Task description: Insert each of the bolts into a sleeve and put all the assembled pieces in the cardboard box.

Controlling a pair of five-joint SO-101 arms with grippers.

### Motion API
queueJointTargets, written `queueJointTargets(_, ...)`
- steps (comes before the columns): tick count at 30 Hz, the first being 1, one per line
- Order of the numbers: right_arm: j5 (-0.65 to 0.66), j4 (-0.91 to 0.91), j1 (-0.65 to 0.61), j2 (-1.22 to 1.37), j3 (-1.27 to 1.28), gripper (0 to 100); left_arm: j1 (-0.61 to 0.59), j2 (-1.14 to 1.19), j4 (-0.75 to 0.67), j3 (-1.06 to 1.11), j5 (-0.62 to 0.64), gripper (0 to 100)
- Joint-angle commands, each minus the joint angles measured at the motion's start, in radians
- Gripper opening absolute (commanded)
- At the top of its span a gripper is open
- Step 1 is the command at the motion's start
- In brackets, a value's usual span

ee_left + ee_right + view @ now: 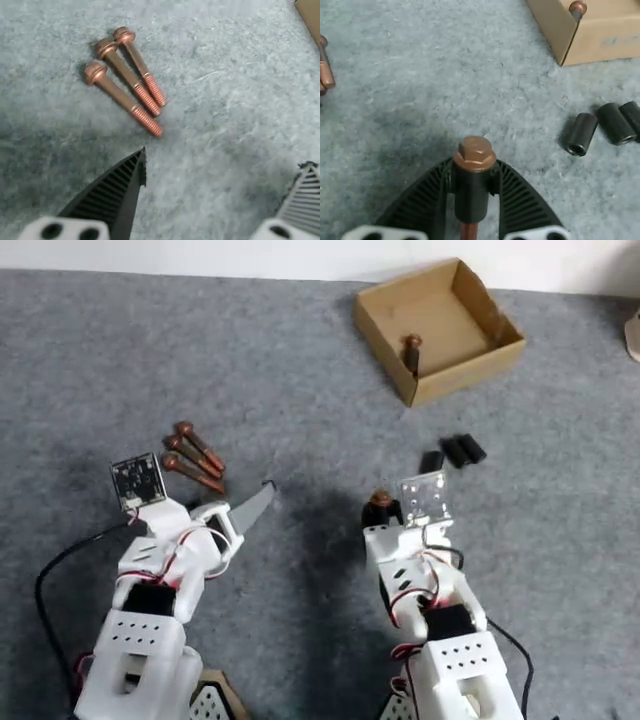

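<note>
Three loose bolts [195, 458] lie side by side, close together, on the grey counter [300, 390] in the high view, just ahead of the left gripper [242, 512], whose fingers are spread with nothing between them. The right gripper [382, 510] sits apart from it, fingers closed on the held sleeve [379, 515], with the copper head of the held bolt [380, 499] on top. Three spare sleeves [455, 452] lie in a tight row just beyond this gripper. The cardboard box [385, 335] stands at the far side, well apart from both arms. One assembled piece [411, 352] leans against its near wall, inside. Left wrist view: loose bolts [125, 80] lie on the counter, heads pointing away from the gripper, threaded ends nearer it. Both ribbed fingers [120, 195] are wide apart and touch nothing. A corner of the box [311, 12] shows at the frame's edge. Right wrist view: the fingers [427, 200] clamp the held sleeve [470, 197] upright from both sides. The held bolt [475, 152] runs through it, its hex head resting on the sleeve's top and its shank showing below. Spare sleeves [580, 134] lie on their sides near the box [555, 30]. The assembled piece [577, 7] peeks over the box's rim.
</note>
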Motion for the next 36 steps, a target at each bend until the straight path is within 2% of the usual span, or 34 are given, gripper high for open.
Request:
queueJointTargets(1,0.068,0.019,0.01,-0.016,-0.119,0.5,0.024,-0.015,-0.017,0.001,0.003,42)
queueJointTargets(6,0.092,0.021,0.044,-0.007,-0.214,0.5,0.027,-0.015,-0.017,0.001,0.009,42)
queueJointTargets(9,0.092,0.021,0.053,0.082,-0.302,0.5,0.053,-0.015,-0.017,0.022,0.006,42)
queueJointTargets(13,0.089,0.021,0.114,0.341,-0.503,0.5,0.102,-0.015,-0.018,0.042,0.003,42)
queueJointTargets(16,0.034,0.021,0.173,0.559,-0.688,0.5,0.133,-0.015,-0.018,0.045,0.003,42)
queueJointTargets(25,0.021,0.031,0.24,1.04,-1.205,0.5,0.134,-0.015,-0.015,0.045,0.003,42)
queueJointTargets(36,0.021,0.282,0.234,1.557,-1.936,0.5,0.136,-0.015,-0.017,0.042,0.003,42)
